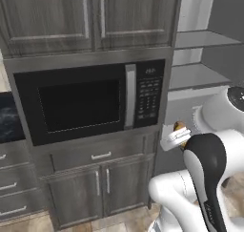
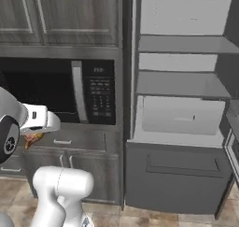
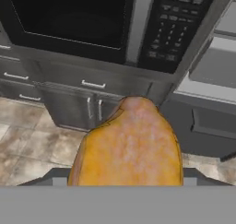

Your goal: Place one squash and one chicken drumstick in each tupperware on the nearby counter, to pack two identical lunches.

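An orange-brown glossy chicken drumstick (image 3: 131, 144) is held in my gripper (image 3: 125, 178), which is shut on it; the fingertips show on either side of the drumstick. From the left base view the drumstick (image 1: 179, 127) peeks out above the white hand (image 1: 174, 138), in front of the cabinet's right edge. The right base view has it (image 2: 33, 138) hanging under the hand (image 2: 40, 119), level with the drawer below the microwave. A strip of black marbled counter (image 1: 6, 119) shows at the far left. The squash and the tupperware are out of view.
A black built-in microwave (image 1: 90, 102) sits in a dark grey cabinet column, with a drawer (image 1: 100, 154) and doors below. To the right an open fridge (image 2: 182, 81) shows grey shelves and a lower drawer (image 2: 177, 174). Beige tiled floor (image 3: 27, 140) lies beneath.
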{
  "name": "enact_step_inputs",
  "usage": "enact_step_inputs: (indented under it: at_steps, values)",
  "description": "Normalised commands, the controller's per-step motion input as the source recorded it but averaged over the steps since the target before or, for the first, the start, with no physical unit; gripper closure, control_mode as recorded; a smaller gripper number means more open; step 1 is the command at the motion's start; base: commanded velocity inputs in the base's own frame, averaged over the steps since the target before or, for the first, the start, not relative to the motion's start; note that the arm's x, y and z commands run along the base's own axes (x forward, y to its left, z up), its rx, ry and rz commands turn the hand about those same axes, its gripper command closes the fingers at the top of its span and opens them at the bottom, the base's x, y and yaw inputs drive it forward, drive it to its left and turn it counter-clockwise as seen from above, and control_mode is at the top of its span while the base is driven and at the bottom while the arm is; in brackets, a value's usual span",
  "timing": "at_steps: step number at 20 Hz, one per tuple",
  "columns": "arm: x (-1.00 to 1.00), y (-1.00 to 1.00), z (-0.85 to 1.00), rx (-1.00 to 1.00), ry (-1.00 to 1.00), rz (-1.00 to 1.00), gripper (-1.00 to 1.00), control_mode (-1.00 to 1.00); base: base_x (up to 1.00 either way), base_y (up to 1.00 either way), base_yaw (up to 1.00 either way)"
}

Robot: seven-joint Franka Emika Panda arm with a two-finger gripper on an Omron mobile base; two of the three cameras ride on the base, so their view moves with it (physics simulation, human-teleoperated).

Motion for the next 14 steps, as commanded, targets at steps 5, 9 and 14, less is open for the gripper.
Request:
enact_step_inputs:
  at_steps: [5, 9, 14]
  values:
    - [0.00, 0.00, 0.00, 0.00, 0.00, 0.00, 1.00, 1.00, 0.05, 1.00, 0.12]
    - [0.00, 0.00, 0.00, 0.00, 0.00, 0.00, 1.00, 1.00, 0.03, 1.00, 0.28]
    - [0.00, 0.00, 0.00, 0.00, 0.00, 0.00, 1.00, 1.00, 0.06, 1.00, 0.36]
